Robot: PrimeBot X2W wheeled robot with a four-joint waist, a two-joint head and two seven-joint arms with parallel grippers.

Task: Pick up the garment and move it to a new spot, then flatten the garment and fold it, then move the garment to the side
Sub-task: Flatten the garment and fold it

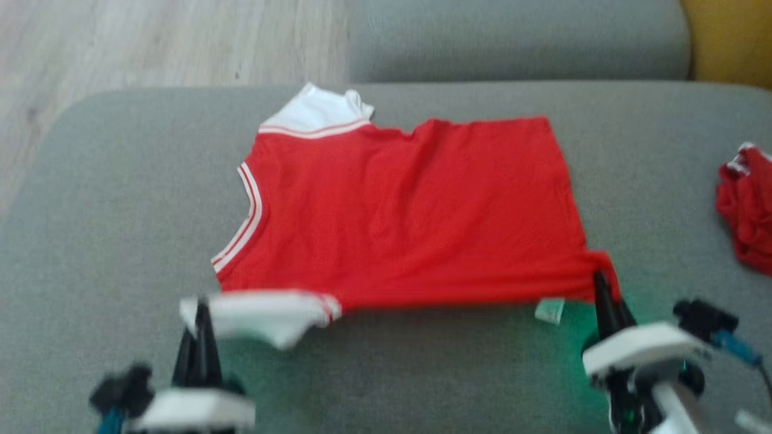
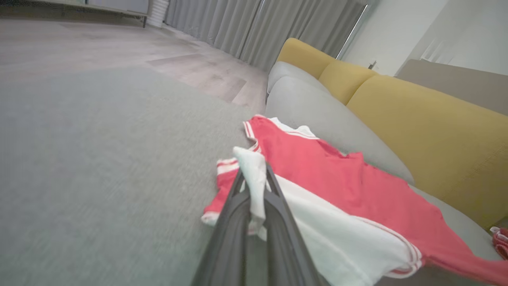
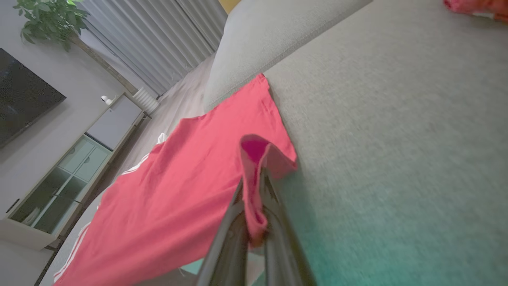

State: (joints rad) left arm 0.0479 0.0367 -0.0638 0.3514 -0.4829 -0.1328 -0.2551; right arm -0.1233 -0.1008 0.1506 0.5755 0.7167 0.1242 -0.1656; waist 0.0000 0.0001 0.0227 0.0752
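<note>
Noted red garment lying spread across middle of grey seat cushion. Found left gripper pinched tight on white sleeve, toward cushion's near edge. Found right gripper pinched on red hem corner, likewise toward near edge. Logged second red cloth at cushion's right end.

Two grippers: left gripper and right gripper, two dark fingers apiece. Two garments: one red-and-white garment caught at both grippers' tips, one crumpled red garment well right of the right gripper. One pale tag just left of the right gripper's tips.
</note>
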